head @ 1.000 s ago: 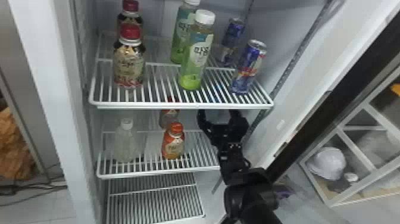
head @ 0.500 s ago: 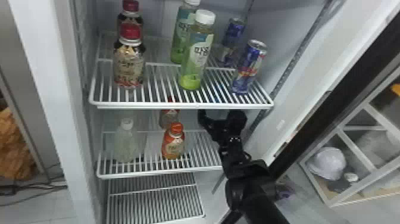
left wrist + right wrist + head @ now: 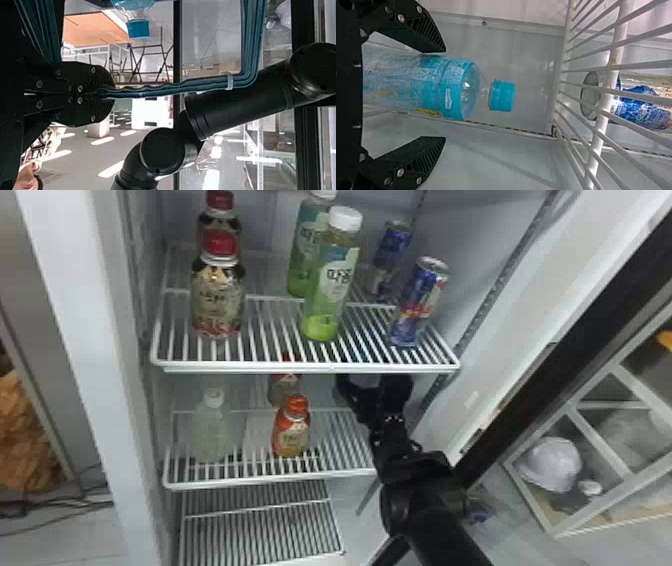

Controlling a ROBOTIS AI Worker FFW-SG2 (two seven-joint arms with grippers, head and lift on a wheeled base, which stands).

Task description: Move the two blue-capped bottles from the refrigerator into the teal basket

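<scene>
Outside the refrigerator [image 3: 75,315], the left gripper [image 3: 107,93] clamps the teal basket's handle [image 3: 150,92]; near the middle shelf [image 3: 270,480]'s right edge, the right gripper [image 3: 445,95] stands open around a blue-capped bottle [image 3: 455,89]; lifting high could knock it against the upper shelf [image 3: 310,367].

The right gripper [image 3: 371,384], shaded and hard to read, looks spread beneath the upper shelf [image 3: 310,367].

Red-capped bottles [image 3: 218,297], green bottles [image 3: 330,290], blue cans [image 3: 419,302], small orange bottle [image 3: 291,432]
</scene>
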